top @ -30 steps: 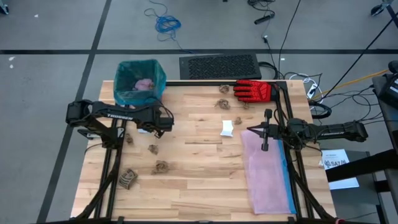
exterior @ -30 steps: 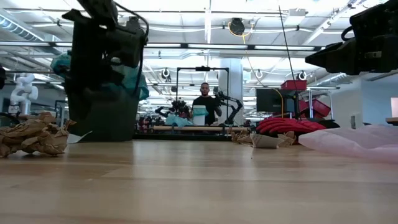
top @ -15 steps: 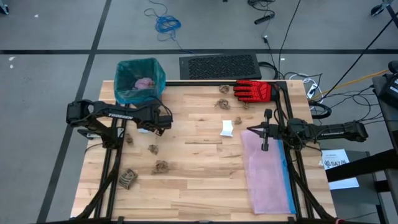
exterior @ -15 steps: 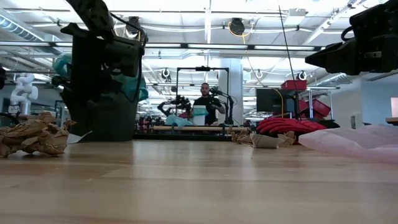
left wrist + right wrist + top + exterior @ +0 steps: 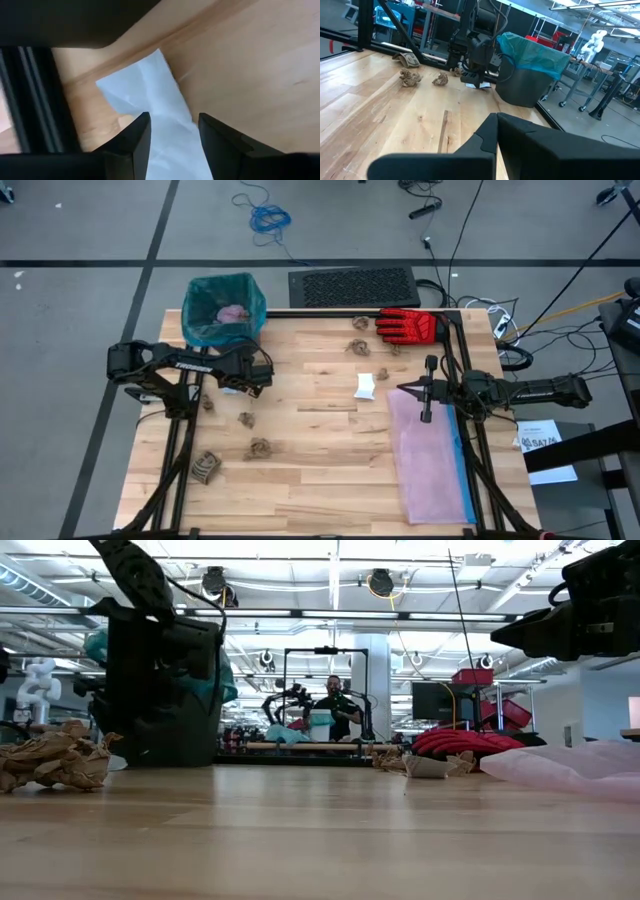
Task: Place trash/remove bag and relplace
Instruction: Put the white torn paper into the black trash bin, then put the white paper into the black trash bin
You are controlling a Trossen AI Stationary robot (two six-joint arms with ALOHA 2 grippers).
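The left pincer (image 5: 170, 131) is hovering released, fingers straddling a white scrap (image 5: 150, 92) lying on the counter (image 5: 320, 440) just beside the bin. The teal bag (image 5: 222, 308) is lining that bin at the counter's far left corner, already holding a purple crumple (image 5: 232, 312). Most of the task is remaining: brown wads (image 5: 260, 448) are scattered about, another white piece (image 5: 365, 385) is waiting mid-counter, and the bag is not yet swapped. The right pincer (image 5: 426, 392) is idling clenched above the pink bag (image 5: 430, 455).

table (image 5: 320, 440): pale planked wood, smooth satin
bin liner (image 5: 252, 308): thin glossy teal plastic
scraps (image 5: 55, 760): rough crumpled brown paper
glove (image 5: 408, 325): red-black fabric, matt
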